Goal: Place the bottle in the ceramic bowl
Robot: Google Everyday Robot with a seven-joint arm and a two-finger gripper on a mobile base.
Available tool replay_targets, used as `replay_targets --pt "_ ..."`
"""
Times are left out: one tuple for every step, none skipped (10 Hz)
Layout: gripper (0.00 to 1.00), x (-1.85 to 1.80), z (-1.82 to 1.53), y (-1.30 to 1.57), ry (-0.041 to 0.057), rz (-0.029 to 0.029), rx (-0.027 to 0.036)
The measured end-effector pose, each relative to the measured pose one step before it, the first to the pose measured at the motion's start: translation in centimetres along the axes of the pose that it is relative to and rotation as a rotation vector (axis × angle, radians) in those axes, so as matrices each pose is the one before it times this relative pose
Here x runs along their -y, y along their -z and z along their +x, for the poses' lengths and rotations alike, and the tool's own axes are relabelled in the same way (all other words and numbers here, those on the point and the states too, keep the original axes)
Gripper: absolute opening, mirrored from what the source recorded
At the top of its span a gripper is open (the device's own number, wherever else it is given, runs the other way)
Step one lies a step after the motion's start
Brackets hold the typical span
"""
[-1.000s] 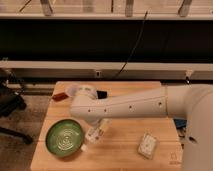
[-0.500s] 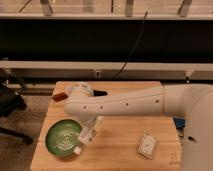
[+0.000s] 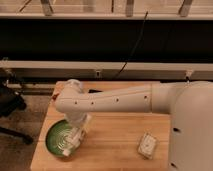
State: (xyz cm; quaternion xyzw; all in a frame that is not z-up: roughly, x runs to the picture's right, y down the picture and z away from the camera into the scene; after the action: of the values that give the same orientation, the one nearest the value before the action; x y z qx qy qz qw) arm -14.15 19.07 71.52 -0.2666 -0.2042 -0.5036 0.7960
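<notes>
So, camera view only: the arm (image 3: 117, 102) reaches in from the right across the wooden surface (image 3: 115, 140), wrist bent down at its left end. The gripper (image 3: 75, 140) hangs at the right rim of the ceramic bowl (image 3: 59, 139), which sits at the front-left of the surface. The bottle (image 3: 76, 136) shows as a pale shape at the gripper's tip, tilted, overlapping the bowl's right edge; can't tell if it touches the bowl. Fingers: can't tell whether spread or pinching, since the bottle and the wrist blur together. A flat white packet (image 3: 147, 145) lies front-right, well apart from the bowl.

Vs 0.5 s ago: wrist and bottle are further left, now over the bowl's rim rather than just beside it. Bowl and packet haven't shifted.
</notes>
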Motion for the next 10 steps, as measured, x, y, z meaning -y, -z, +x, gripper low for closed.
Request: replay_targets --pt "0.01 1.092 -0.544 -0.067 0.02037 0.00709 0.01445" --pt "0.01 1.153 -0.555 -0.114 0.02144 0.0047 0.01644" --pt "0.01 0.695 -0.327 -0.24 0.0173 0.00239 0.01329" --pt "0.01 0.501 -0.235 -0.29 0.01115 0.00215 0.01054" --pt "0.01 0.397 -0.331 -0.438 0.01457 -0.00151 0.00949" --pt "0.01 0.338 -0.183 -0.459 0.01091 0.00604 0.00799" --pt "0.01 0.076 -0.072 -0.388 0.00423 0.00195 0.00654" --pt "0.01 0.423 -0.168 -0.515 0.01229 0.00282 0.00499" --pt "0.04 0.303 -0.079 -0.283 0.00838 0.00116 0.00004" --pt "0.14 0.311 -0.044 -0.454 0.01041 -0.0018 0.00076"
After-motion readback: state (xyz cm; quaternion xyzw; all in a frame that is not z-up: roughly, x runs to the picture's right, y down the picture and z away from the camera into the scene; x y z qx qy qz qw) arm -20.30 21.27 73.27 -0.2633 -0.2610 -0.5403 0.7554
